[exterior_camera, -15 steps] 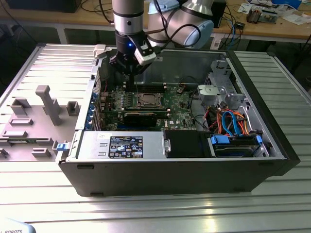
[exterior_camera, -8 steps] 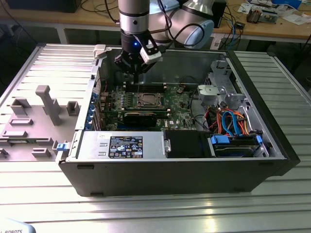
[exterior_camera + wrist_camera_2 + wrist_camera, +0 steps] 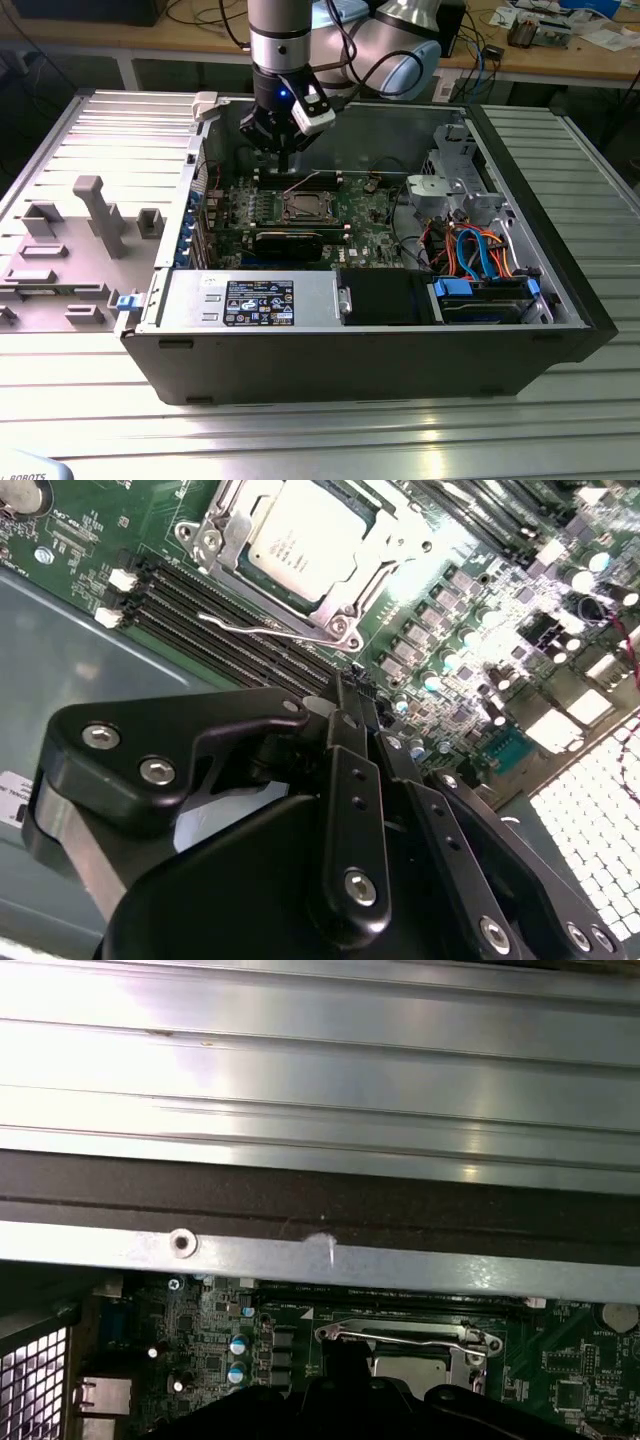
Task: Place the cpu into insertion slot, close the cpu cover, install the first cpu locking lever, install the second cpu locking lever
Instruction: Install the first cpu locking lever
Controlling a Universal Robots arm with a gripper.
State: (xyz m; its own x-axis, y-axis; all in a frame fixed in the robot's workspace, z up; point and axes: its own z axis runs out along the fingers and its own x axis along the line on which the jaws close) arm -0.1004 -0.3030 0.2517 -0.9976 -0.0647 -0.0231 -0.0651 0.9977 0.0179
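Observation:
The cpu (image 3: 305,538), a silver-grey square, lies in the insertion slot (image 3: 303,208) on the green motherboard. The cpu cover (image 3: 228,528), a silver frame, rests down around the chip. A thin wire locking lever (image 3: 255,630) runs along the socket edge nearest me, unlatched, its end out over the black memory slots; it also shows in the first wrist view as the locking lever (image 3: 400,1336). My gripper (image 3: 348,692) hangs just behind the socket with its black fingers (image 3: 352,780) pressed together and nothing between them. In the exterior view the gripper (image 3: 287,168) points down at that lever's side.
The motherboard sits deep inside an open computer case (image 3: 560,300). A long black graphics card (image 3: 290,240) lies in front of the socket. Drive bays with blue and orange cables (image 3: 470,250) fill the exterior view's right. The case wall (image 3: 320,1260) runs close behind the gripper.

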